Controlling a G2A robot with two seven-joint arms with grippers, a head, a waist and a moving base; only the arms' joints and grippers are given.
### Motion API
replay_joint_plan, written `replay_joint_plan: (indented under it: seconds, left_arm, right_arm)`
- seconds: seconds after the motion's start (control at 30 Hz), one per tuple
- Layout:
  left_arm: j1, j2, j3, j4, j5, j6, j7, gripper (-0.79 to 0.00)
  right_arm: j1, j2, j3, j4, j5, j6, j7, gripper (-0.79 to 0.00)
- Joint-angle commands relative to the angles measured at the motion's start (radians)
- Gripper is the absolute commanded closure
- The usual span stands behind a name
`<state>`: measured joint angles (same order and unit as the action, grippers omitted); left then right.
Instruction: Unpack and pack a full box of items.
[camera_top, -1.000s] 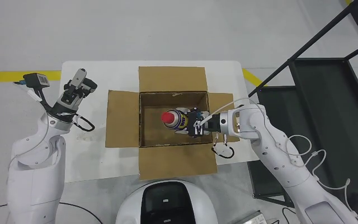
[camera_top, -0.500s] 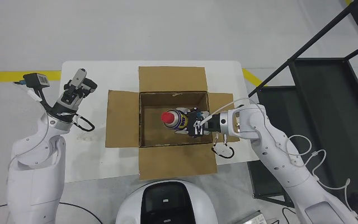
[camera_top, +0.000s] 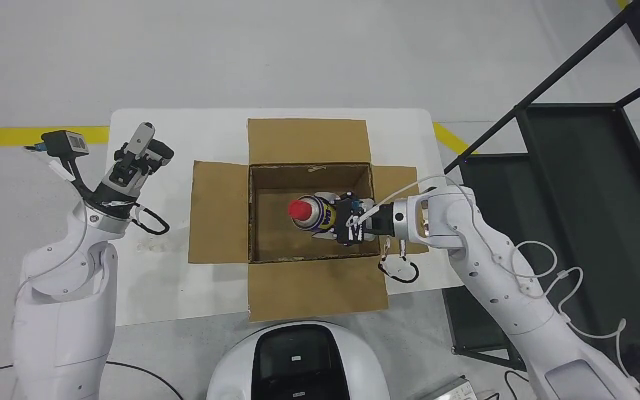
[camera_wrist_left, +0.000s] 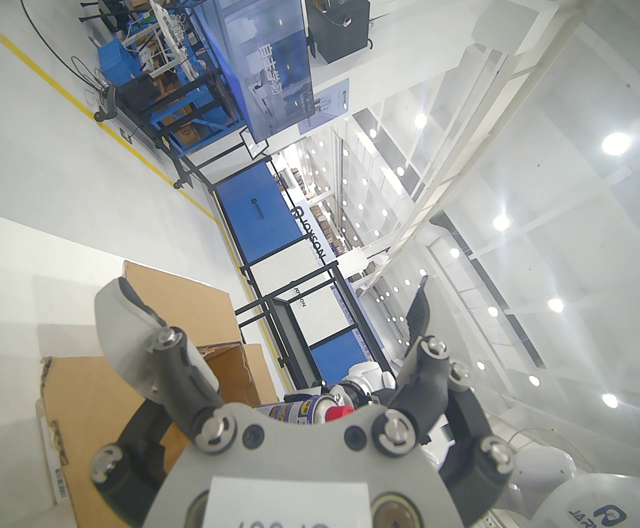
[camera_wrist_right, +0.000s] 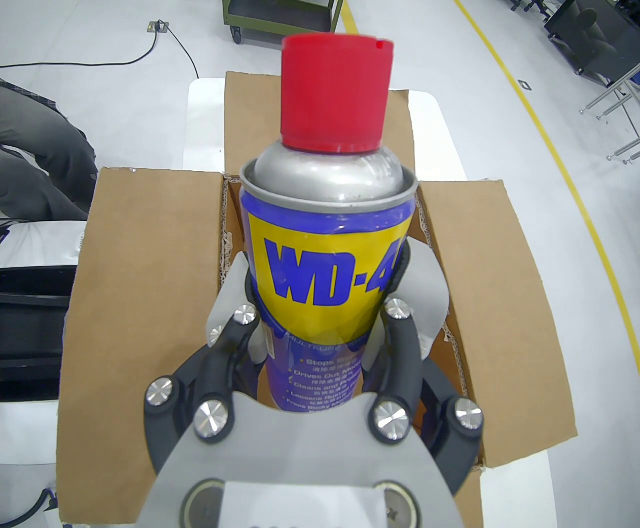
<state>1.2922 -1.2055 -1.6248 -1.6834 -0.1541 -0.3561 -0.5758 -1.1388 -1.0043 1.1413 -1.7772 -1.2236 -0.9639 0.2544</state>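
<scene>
Found right gripper (camera_wrist_right: 330, 287) clamped on the lower body of the spray can (camera_wrist_right: 325, 240), one finger on each side of the blue-and-yellow label. Noted red cap (camera_wrist_right: 332, 95) uppermost, can held upright within the opening of the cardboard box (camera_top: 262, 225), about midway between the left and right walls. Could not tell whether the can's base touches the box floor. Recorded four flaps (camera_top: 310, 140) folded outward, box resting mid-table (camera_top: 210, 135). Found left gripper (camera_wrist_left: 270, 310) with fingers spread apart, holding nothing, raised above the table's left edge, well apart from the box.
</scene>
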Motion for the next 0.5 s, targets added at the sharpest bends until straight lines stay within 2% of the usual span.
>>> replay_joint_plan:
  seconds: [0.0,0.13,0.27,0.47]
  left_arm:
    - [0.0,0.0,0.0,0.0,0.0,0.0,0.0,-0.785]
    - [0.0,0.0,0.0,0.0,0.0,0.0,0.0,-0.785]
    - [0.0,0.0,0.0,0.0,0.0,0.0,0.0,-0.785]
    - [0.0,0.0,0.0,0.0,0.0,0.0,0.0,-0.785]
  right_arm:
    - [-0.011,0.001,0.005,-0.001,0.028,-0.015,-0.041,0.0]
    - [-0.058,0.016,0.088,-0.044,0.008,-0.048,-0.176,0.0]
    - [-0.173,0.047,0.194,-0.088,-0.068,-0.048,-0.353,0.0]
    - [-0.355,0.086,0.381,-0.016,-0.208,-0.045,-0.71,0.0]
